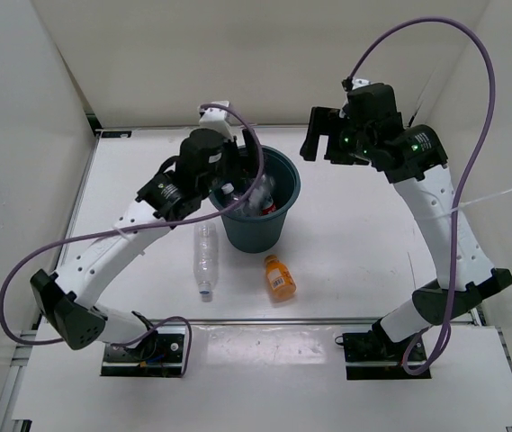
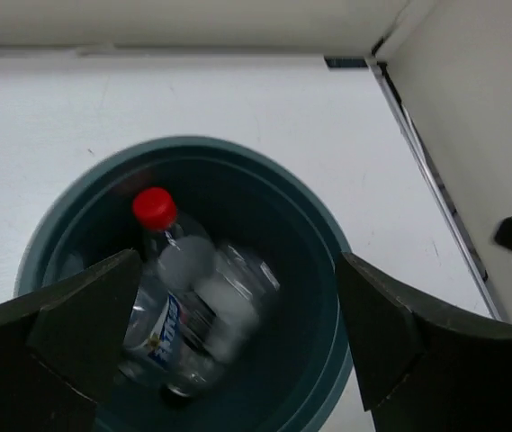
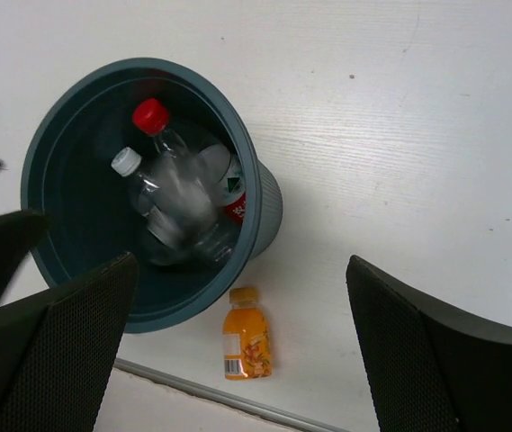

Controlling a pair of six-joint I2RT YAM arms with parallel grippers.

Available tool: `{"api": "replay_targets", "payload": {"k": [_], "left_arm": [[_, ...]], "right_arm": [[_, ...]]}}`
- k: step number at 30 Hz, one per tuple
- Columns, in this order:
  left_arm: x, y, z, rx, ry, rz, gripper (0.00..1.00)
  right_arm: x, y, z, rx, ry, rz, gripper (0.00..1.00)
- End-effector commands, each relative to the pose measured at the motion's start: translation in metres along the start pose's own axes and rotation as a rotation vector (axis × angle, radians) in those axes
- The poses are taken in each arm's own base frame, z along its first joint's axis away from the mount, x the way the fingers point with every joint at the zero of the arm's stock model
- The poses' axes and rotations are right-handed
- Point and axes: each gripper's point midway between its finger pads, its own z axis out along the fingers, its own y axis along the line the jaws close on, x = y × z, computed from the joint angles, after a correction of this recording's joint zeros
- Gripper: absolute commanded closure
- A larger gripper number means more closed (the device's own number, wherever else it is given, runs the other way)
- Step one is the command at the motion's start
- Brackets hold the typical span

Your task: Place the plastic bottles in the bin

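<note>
A white table with a faint wood grain carries three things. The round dark bin stands upright near the middle. A clear bottle lies on its side just beside the bin, on the left and toward the near edge; its cap seems to point at that edge, though the view is too small to be sure. A short orange bottle lies near the bin's foot, cap toward the bin, apart from the clear one.
</note>
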Motion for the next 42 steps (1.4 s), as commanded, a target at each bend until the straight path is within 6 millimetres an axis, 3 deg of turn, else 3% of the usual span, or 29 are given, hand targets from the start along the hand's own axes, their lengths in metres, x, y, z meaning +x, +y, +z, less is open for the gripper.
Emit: {"api": "replay_targets", "payload": {"k": [1, 3, 4, 5, 6, 7, 9, 10, 11, 13, 14, 16, 20, 22, 24, 26, 27, 37, 41, 42], "left_arm": [[-0.090, 0.004, -0.063, -0.038, -0.263, -0.012, 0.00], [-0.115, 0.023, -0.097, -0.110, -0.362, -0.040, 0.00], [-0.104, 0.046, -0.100, -0.208, -0.373, -0.070, 0.00], [-0.105, 0.063, -0.121, -0.241, -0.414, -0.123, 0.00], [-0.093, 0.076, -0.123, -0.266, -0.419, -0.195, 0.00], [-0.059, 0.100, -0.110, -0.318, -0.362, -0.194, 0.00], [-0.036, 0.120, -0.115, -0.318, -0.340, -0.244, 0.00], [-0.018, 0.121, -0.109, -0.287, -0.290, -0.250, 0.00], [0.015, 0.134, -0.102, -0.308, -0.230, -0.248, 0.00], [0.042, 0.151, -0.095, -0.343, -0.180, -0.268, 0.00], [0.069, 0.161, -0.088, -0.362, -0.121, -0.275, 0.00], [0.087, 0.178, -0.085, -0.405, -0.097, -0.333, 0.00], [0.150, 0.189, -0.070, -0.393, 0.076, -0.287, 0.00], [0.164, 0.190, -0.069, -0.371, 0.091, -0.280, 0.00], [0.190, 0.196, -0.068, -0.348, 0.133, -0.297, 0.00], [0.201, 0.196, -0.064, -0.309, 0.144, -0.341, 0.00], [0.222, 0.193, -0.065, -0.278, 0.201, -0.349, 0.00], [0.250, 0.175, -0.049, -0.125, 0.284, -0.360, 0.00], [0.279, 0.182, -0.045, -0.156, 0.387, -0.364, 0.00], [0.284, 0.181, -0.045, -0.152, 0.410, -0.369, 0.09]], "right_arm": [[0.001, -0.002, 0.000, -0.008, -0.002, 0.011, 0.00], [0.003, -0.002, -0.002, -0.008, -0.002, 0.020, 0.00], [0.005, -0.003, 0.000, -0.004, 0.006, 0.019, 0.00], [0.005, -0.003, 0.000, -0.004, 0.007, 0.019, 0.00], [0.005, -0.003, 0.000, -0.004, 0.007, 0.019, 0.00], [0.009, -0.005, 0.002, 0.001, 0.018, 0.018, 0.00], [0.007, -0.004, 0.003, -0.002, 0.009, 0.019, 0.00], [0.008, -0.002, 0.002, -0.014, 0.014, 0.019, 0.00], [0.008, 0.000, 0.002, -0.022, 0.018, 0.019, 0.00], [0.011, -0.001, 0.004, -0.018, 0.026, 0.019, 0.00], [0.012, 0.000, 0.004, -0.028, 0.031, 0.019, 0.00], [0.012, 0.002, 0.003, -0.038, 0.035, 0.019, 0.00], [0.016, 0.004, 0.005, -0.051, 0.051, 0.019, 0.00], [0.019, 0.003, 0.007, -0.047, 0.061, 0.018, 0.00], [0.021, 0.002, 0.005, -0.046, 0.062, 0.018, 0.00], [0.020, 0.002, 0.001, -0.051, 0.052, 0.009, 0.00], [0.021, 0.001, -0.001, -0.051, 0.052, 0.009, 0.00], [0.034, -0.004, -0.005, -0.047, 0.084, -0.001, 0.00], [0.035, -0.006, -0.008, -0.035, 0.090, -0.011, 0.00], [0.035, -0.006, -0.008, -0.035, 0.090, -0.011, 0.00]]}}
